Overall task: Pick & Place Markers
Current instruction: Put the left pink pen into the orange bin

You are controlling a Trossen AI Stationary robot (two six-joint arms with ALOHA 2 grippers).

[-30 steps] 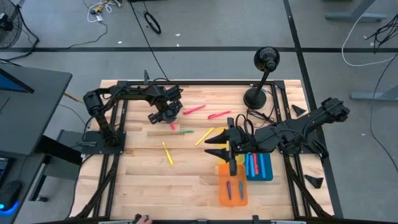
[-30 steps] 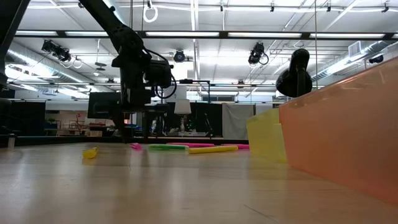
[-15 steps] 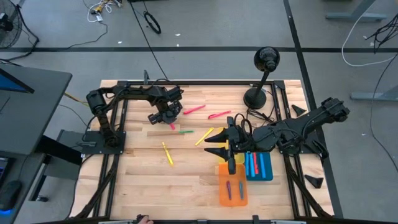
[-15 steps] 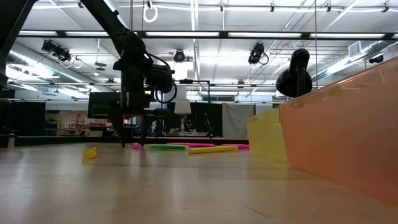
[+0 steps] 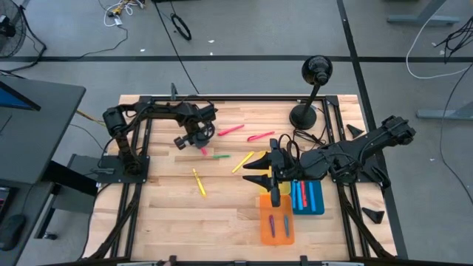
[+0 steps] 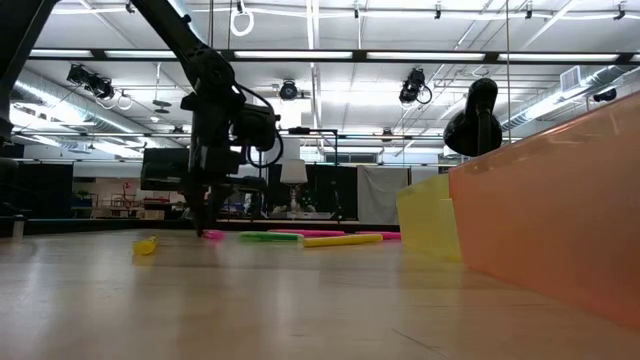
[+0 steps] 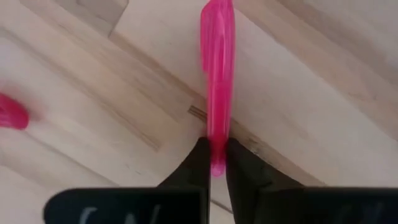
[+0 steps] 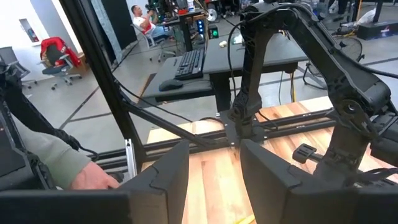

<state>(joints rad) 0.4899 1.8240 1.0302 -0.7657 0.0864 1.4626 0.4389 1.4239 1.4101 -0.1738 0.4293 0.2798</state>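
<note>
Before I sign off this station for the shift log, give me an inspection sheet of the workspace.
Surface: wooden table, markers scattered across it.
Job's things: pink marker pinched at one end; loose yellow marker; others lying in the orange tray and blue tray.
Clutter: black desk lamp.
Grippers: left gripper shut on the pink marker at table level; right gripper open, above the trays.
Cables: loose on the floor.
Surroundings: desks, chairs, a seated person.

Grey floor (image 5: 244, 44) running around the wooden table (image 5: 222, 214); ceiling strip lights (image 6: 300, 55) glowing; red-draped office chair (image 8: 55, 53) sitting beside dark desks (image 8: 205, 62).
</note>
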